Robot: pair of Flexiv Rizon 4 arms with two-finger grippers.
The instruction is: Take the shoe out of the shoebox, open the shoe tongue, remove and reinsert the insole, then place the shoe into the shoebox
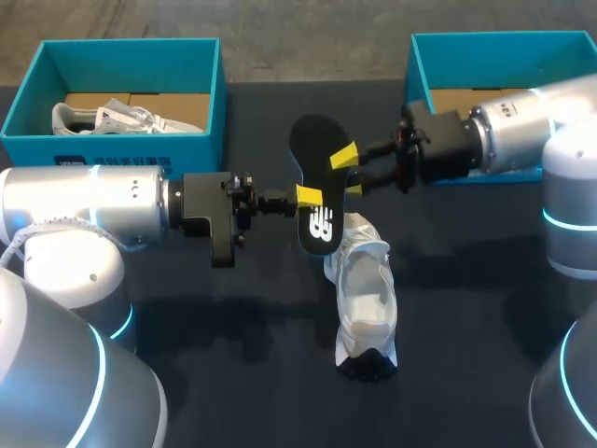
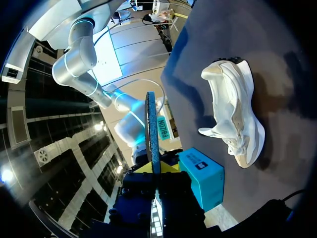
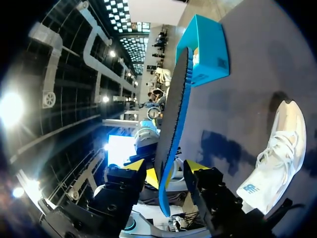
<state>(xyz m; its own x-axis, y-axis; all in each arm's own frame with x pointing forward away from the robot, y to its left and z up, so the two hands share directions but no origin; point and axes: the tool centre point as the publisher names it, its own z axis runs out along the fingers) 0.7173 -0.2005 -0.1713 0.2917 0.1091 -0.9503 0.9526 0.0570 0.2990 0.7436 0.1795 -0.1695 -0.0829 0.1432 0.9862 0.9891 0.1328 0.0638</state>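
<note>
Two pincers, one floppy insole

Head view: left gripper (image 1: 308,198) clamps and right gripper (image 1: 345,163) closes on the thin black foam insole (image 1: 308,140) above the white mesh sneaker (image 1: 366,294) lying on the dark table (image 1: 466,327).
Left wrist view: the insole (image 2: 152,129) stands edge-on, pinched between the tips.
Right wrist view: it is not yet pinched. It is probably light and bendy, so it is best held near both ends.

Left arm (image 1: 112,210): jaws clamped; right arm (image 1: 508,135): jaws closing.

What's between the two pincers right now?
Only the black insole, gripped by the left pincer while the right pincer closes on it from the opposite side. The head view shows it, and the left wrist view confirms the left pincer's grip.
</note>
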